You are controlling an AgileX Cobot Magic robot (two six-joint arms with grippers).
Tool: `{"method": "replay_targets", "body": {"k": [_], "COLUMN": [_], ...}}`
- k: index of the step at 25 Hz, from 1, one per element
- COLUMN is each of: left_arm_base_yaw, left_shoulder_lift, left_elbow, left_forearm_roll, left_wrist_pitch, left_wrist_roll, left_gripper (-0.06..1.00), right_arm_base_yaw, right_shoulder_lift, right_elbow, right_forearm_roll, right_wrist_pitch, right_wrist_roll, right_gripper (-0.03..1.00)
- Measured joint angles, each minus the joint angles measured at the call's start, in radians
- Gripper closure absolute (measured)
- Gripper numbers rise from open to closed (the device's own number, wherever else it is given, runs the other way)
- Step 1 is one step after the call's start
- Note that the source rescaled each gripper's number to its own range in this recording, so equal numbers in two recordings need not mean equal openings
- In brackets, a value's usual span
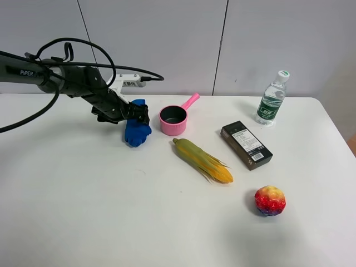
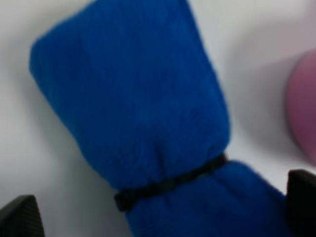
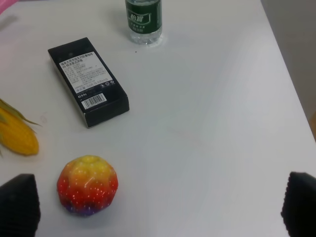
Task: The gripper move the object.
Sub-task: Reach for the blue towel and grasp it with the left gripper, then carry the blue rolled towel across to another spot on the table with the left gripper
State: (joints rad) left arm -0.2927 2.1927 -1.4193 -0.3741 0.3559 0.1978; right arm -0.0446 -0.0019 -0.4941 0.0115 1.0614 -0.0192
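Observation:
The bright blue rolled cloth (image 1: 137, 130) lies on the white table, just left of the pink saucepan (image 1: 174, 119). A black band ties it near one end in the left wrist view (image 2: 133, 98). My left gripper (image 1: 139, 114) is at the cloth's middle, jaws wide apart with the cloth between them (image 2: 158, 212); the fingertips (image 2: 19, 217) do not visibly press it. My right gripper (image 3: 160, 207) is open and empty over the table's right side, out of the exterior high view.
A corn cob (image 1: 203, 160) lies right of the cloth. A black box (image 1: 246, 144), a water bottle (image 1: 272, 99) and a red-yellow ball (image 1: 270, 200) are on the right half. The table's right edge (image 1: 334, 130) is near them.

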Motion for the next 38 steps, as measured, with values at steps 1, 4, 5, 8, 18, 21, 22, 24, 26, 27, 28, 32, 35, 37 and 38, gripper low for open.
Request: {"method": "replay_targets", "body": {"k": [1, 4, 5, 8, 18, 21, 22, 24, 26, 27, 28, 32, 35, 37, 38], "left_arm_base_yaw": [0.0, 0.0, 0.0, -0.001, -0.002, -0.002, -0.002, -0.004, -0.012, -0.024, -0.037, -0.129, -0.185, -0.237, -0.259], "left_shoulder_lift": [0.015, 0.03, 0.03, 0.034, 0.014, -0.058, -0.086, -0.153, -0.214, -0.247, -0.265, -0.297, -0.283, -0.255, -0.238], "left_elbow": [0.0, -0.001, -0.002, -0.002, -0.009, -0.008, -0.008, -0.008, -0.008, -0.008, -0.008, -0.032, -0.084, -0.141, -0.179], "left_forearm_roll": [0.0, -0.003, -0.003, -0.005, -0.031, -0.006, -0.006, -0.006, -0.003, -0.002, -0.002, -0.002, 0.008, 0.031, 0.04], "left_wrist_pitch": [-0.001, -0.009, -0.009, -0.009, 0.07, 0.06, 0.048, 0.014, -0.011, -0.016, -0.017, 0.004, 0.041, 0.069, 0.092], "left_wrist_roll": [0.0, 0.002, 0.002, 0.002, 0.002, 0.002, 0.002, 0.002, 0.004, 0.015, 0.035, 0.11, 0.142, 0.164, 0.176], "left_gripper": [-0.06, -0.06, -0.06, 0.14, 0.93, 0.93, 0.93, 0.93, 0.93, 0.93, 0.93, 0.93, 0.93, 0.93, 0.93], "right_arm_base_yaw": [0.0, 0.0, 0.0, 0.0, 0.0, 0.0, 0.0, 0.0, 0.0, 0.0, 0.0, 0.0, 0.0, 0.0, 0.0], "right_shoulder_lift": [0.0, 0.0, 0.0, 0.0, 0.0, 0.0, 0.0, 0.0, 0.0, 0.0, 0.0, 0.0, 0.0, 0.0, 0.0], "right_elbow": [0.0, 0.0, 0.0, 0.0, 0.0, 0.0, 0.0, 0.0, 0.0, 0.0, 0.0, 0.0, 0.0, 0.0, 0.0], "right_forearm_roll": [0.0, 0.0, 0.0, 0.0, 0.0, 0.0, 0.0, 0.0, 0.0, 0.0, 0.0, 0.0, 0.0, 0.0, 0.0], "right_wrist_pitch": [0.0, 0.0, 0.0, 0.0, 0.0, 0.0, 0.0, 0.0, 0.0, 0.0, 0.0, 0.0, 0.0, 0.0, 0.0], "right_wrist_roll": [0.0, 0.0, 0.0, 0.0, 0.0, 0.0, 0.0, 0.0, 0.0, 0.0, 0.0, 0.0, 0.0, 0.0, 0.0], "right_gripper": [-0.03, -0.03, -0.03, -0.03, -0.03, -0.03, -0.03, -0.03, -0.03, -0.03, -0.03, -0.03, -0.03, -0.03, -0.03]}}
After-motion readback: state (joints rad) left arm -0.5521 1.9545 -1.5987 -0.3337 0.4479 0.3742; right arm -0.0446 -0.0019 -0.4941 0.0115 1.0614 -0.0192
